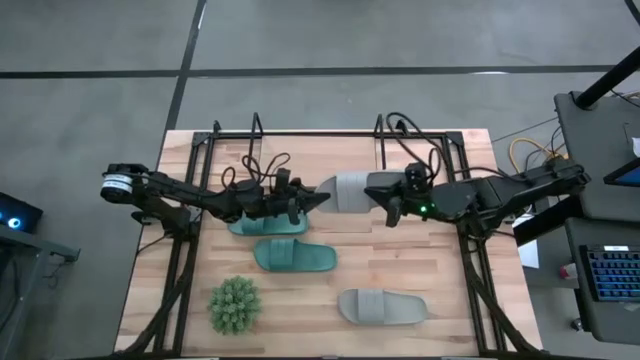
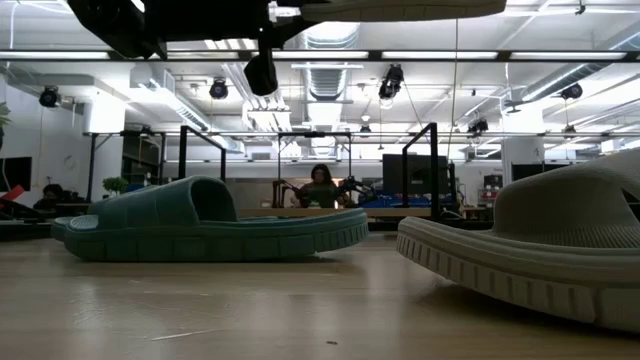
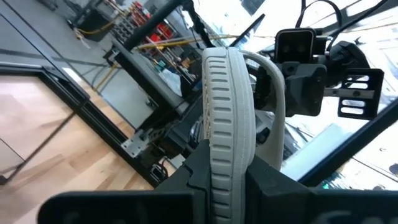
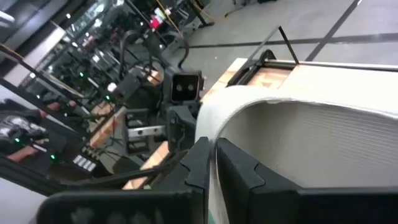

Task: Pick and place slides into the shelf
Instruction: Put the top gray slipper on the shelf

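Note:
A light grey slide [image 1: 345, 190] hangs in the air over the table's middle, between my two arms. My left gripper [image 1: 316, 199] is shut on its left end and my right gripper [image 1: 378, 192] is shut on its strap. The low view shows its sole [image 2: 400, 8] from below. One teal slide [image 1: 295, 257] rests sole down on the table, and another teal slide [image 1: 250, 226] lies partly under my left arm. A second grey slide [image 1: 380, 305] rests near the front. The shelf [image 1: 300, 133] stands along the far edge. My left gripper pinches the ribbed sole edge [image 3: 227, 155] at the slide's left end between its two fingers, coming roughly level from the table's left. The slide is lifted clear of the table. My right gripper pinches the thin edge of the strap [image 4: 212, 163] between its two fingers, coming from the table's right and slanting slightly down. The ribbed strap [image 4: 311, 143] arches away beside the fingers.
A small spiky green plant [image 1: 235, 305] sits at the near left. Black frame rails [image 1: 180, 270] run along both sides of the wooden table. In the low view, a person sits far off in the room behind it.

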